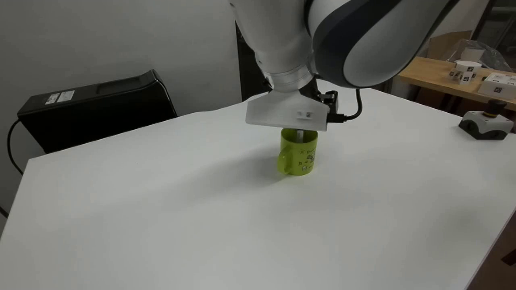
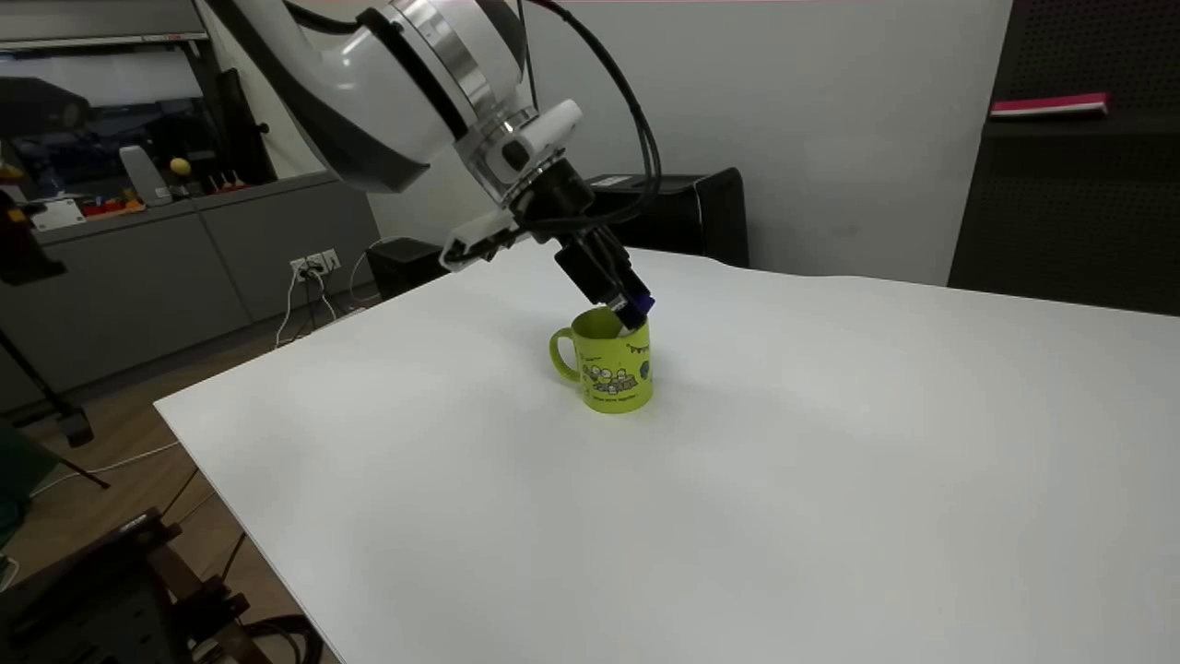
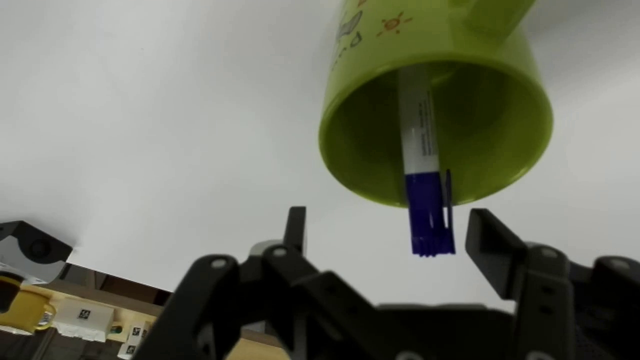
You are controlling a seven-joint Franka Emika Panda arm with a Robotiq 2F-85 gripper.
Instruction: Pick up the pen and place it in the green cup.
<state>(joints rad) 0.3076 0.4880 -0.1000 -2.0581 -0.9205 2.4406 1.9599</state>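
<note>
Pen (image 3: 422, 160) leans in the green cup (image 3: 480, 120) in the wrist view, blue end past the rim between parted jaws; in an exterior view the cup stands upright on the tabletop (image 1: 153, 225); in an exterior view its handle (image 2: 555, 355) sits opposite the jaws.

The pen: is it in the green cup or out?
In: the wrist view shows the pen, white barrel inside the green cup, blue cap sticking out past the rim. The claw is open.

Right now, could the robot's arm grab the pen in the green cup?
Likely yes: the gripper is open, its jaws flanking the pen, whose blue cap pokes out of the green cup.
</note>
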